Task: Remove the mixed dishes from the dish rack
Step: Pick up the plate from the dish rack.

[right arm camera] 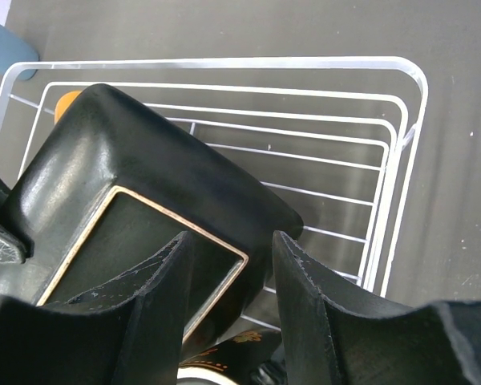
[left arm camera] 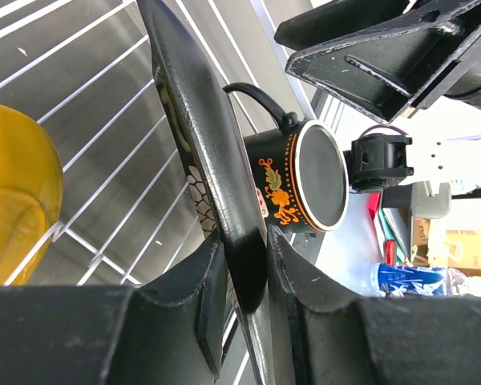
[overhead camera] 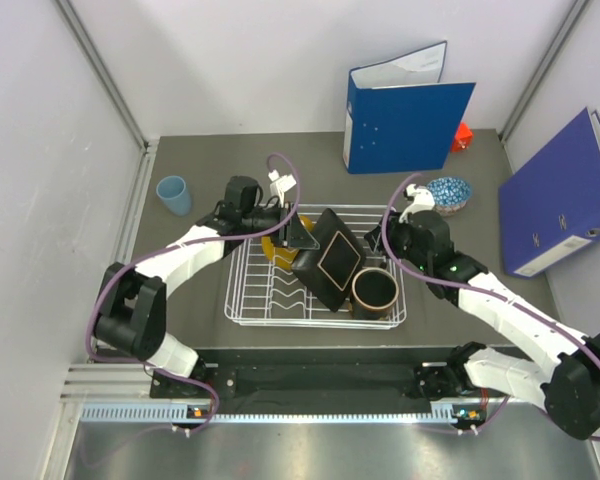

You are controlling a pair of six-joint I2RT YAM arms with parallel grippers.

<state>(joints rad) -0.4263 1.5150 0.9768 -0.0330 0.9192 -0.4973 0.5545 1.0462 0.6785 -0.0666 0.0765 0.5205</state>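
Observation:
The black square plate (overhead camera: 330,258) (right arm camera: 144,160) stands tilted on edge in the white wire dish rack (overhead camera: 248,300) (right arm camera: 401,160). My left gripper (overhead camera: 296,232) (left arm camera: 244,257) is shut on the plate's rim (left arm camera: 200,144), a finger on each face. My right gripper (overhead camera: 385,241) (right arm camera: 231,257) hangs open over the plate's right corner, not pinching it. A dark mug (overhead camera: 374,290) (left arm camera: 305,176) lies in the rack's front right. The yellow dish (overhead camera: 273,246) (left arm camera: 16,184) sits behind the plate. The light blue cup (overhead camera: 174,194) and the speckled bowl (overhead camera: 448,194) stand on the table outside the rack.
Two blue ring binders stand at the back (overhead camera: 405,110) and lean at the right (overhead camera: 560,195). A small red block (overhead camera: 462,137) sits by the back binder. White walls close in on the left, back and right.

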